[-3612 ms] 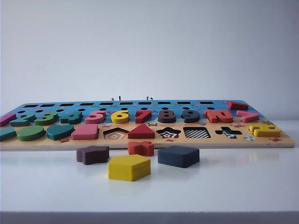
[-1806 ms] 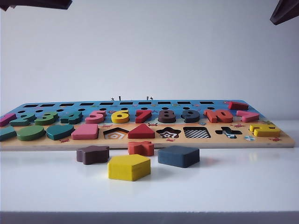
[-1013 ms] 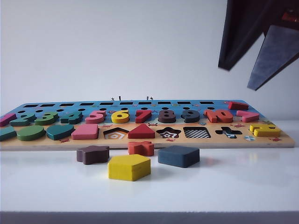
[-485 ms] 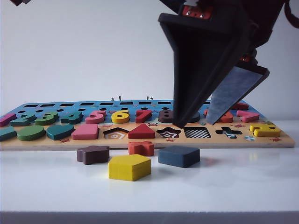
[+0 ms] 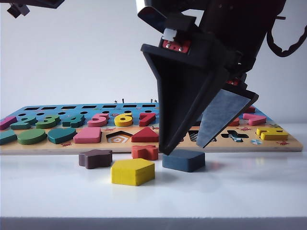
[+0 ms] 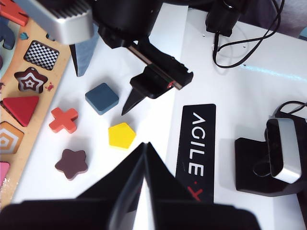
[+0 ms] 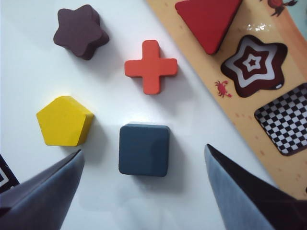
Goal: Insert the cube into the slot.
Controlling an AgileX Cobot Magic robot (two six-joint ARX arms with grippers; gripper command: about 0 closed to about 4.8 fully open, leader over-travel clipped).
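The cube (image 7: 144,143), a flat navy square block, lies on the white table in front of the board, also seen in the exterior view (image 5: 183,161). My right gripper (image 7: 143,151) hangs open just above it, fingers pointing down with one on each side and not touching it (image 5: 181,149). The slot (image 7: 287,120), a checkered square cut-out, sits in the board's front row just behind the cube. My left gripper (image 6: 144,144) is shut and empty, held high over the table's front, looking down on the blocks and the right gripper (image 6: 101,94).
A yellow pentagon (image 5: 133,171), an orange cross (image 5: 145,152) and a brown star (image 5: 95,158) lie loose left of the cube. The wooden board (image 5: 48,146) holds numbers and shapes, with star (image 7: 254,64) and pentagon cut-outs. A camera stand (image 6: 283,151) and cables (image 6: 230,38) stand off the table.
My right gripper has come down and to the left from over the board until its open fingers flank the cube. The blocks have not moved.
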